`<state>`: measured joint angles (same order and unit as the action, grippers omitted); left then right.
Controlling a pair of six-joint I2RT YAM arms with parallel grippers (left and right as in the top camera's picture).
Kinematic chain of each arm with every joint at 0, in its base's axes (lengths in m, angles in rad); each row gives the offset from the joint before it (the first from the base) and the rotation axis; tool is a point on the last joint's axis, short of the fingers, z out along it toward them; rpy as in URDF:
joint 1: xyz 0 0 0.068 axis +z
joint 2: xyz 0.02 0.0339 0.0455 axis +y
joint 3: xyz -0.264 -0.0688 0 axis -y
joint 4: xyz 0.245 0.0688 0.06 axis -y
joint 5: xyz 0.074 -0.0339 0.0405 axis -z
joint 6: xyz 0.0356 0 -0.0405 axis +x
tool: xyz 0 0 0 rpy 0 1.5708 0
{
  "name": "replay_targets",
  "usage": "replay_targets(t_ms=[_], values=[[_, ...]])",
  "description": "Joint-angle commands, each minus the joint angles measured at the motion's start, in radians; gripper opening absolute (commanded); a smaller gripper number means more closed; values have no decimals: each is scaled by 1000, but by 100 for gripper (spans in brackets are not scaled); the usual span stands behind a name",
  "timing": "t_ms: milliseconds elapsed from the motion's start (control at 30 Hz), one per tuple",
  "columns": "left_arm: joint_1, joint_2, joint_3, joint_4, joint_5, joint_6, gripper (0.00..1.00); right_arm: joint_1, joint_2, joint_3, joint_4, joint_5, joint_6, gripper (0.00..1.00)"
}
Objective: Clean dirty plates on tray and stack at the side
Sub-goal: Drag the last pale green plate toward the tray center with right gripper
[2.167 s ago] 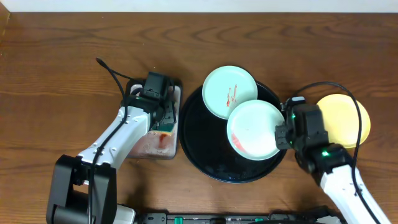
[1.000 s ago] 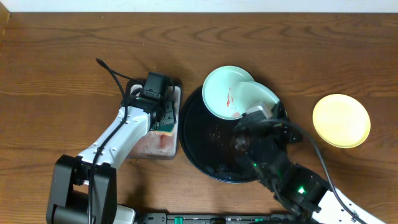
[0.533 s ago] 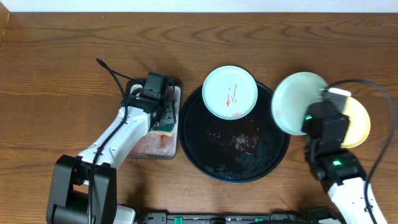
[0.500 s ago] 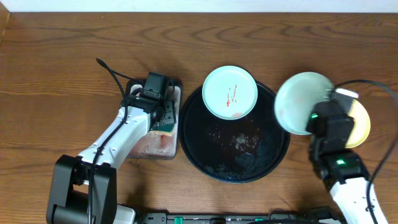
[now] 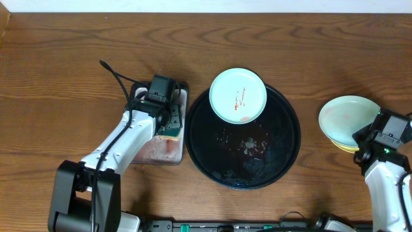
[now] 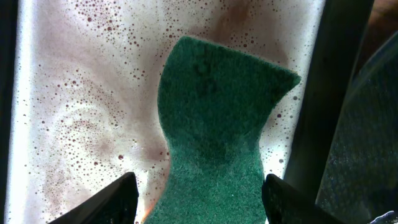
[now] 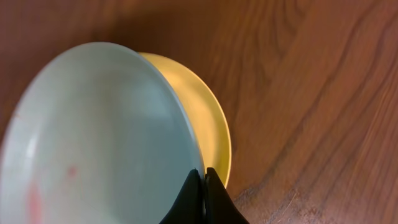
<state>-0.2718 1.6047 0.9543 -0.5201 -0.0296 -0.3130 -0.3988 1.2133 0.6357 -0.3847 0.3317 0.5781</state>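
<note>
My right gripper (image 5: 372,133) is shut on the rim of a mint-green plate (image 5: 346,118) with faint red smears, held over the pale yellow plate (image 5: 344,145) at the table's right side. In the right wrist view the fingers (image 7: 203,180) pinch the green plate's (image 7: 93,137) rim, with the yellow plate (image 7: 208,118) just beneath. A second mint-green plate (image 5: 237,95) with red sauce sits on the far rim of the black tray (image 5: 283,151). My left gripper (image 5: 165,119) is open, astride the green sponge (image 6: 214,130).
The sponge lies in a small rectangular dark-rimmed tray (image 5: 154,151) of pinkish soapy water, left of the black tray. The black tray's floor holds wet smears. A black cable (image 5: 116,77) runs over my left arm.
My right gripper lifted a mint-green plate off the black tray, swung it right and brought it down over the yellow plate. My left arm has not moved.
</note>
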Motion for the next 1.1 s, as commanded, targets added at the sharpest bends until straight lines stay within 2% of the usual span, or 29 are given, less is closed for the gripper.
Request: replay_targets(t_ms=[0, 33, 67, 100, 200, 333, 400, 467, 633, 733, 933, 1000, 1067], values=[[3, -1, -14, -2, -5, 9, 65, -26, 26, 11, 8, -39, 46, 4], [3, -1, -14, -2, -5, 9, 65, -26, 24, 11, 15, -57, 45, 15], [3, -1, -14, -2, -5, 9, 65, -26, 18, 11, 29, -91, 43, 30], [3, -1, -14, -2, -5, 9, 65, -26, 11, 11, 44, -133, 26, 39], [3, -1, -14, -2, -5, 9, 65, -25, -18, 11, 92, -279, -20, 51], [3, -1, -14, -2, -5, 9, 65, -6, -69, 11, 191, -568, -94, 52], [3, -1, -14, -1, -5, 9, 65, 28, -81, 11, 260, -740, -187, 51], [3, -1, -14, -2, -5, 9, 65, 78, -84, 11, 289, -833, -255, 53], [3, -1, -14, -2, -5, 9, 65, 229, -62, 21, 251, -809, -374, 54], [3, -1, -14, -2, -5, 9, 65, 319, -2, 85, 161, -741, -449, 52], [3, -1, -14, -2, -5, 9, 65, 448, 244, 322, -42, -671, -560, 57], [3, -1, -14, -2, -5, 9, 65, 479, 319, 367, -31, -668, -567, 60], [3, -1, -14, -2, -5, 8, 65, 506, 390, 388, 14, -647, -561, 57]])
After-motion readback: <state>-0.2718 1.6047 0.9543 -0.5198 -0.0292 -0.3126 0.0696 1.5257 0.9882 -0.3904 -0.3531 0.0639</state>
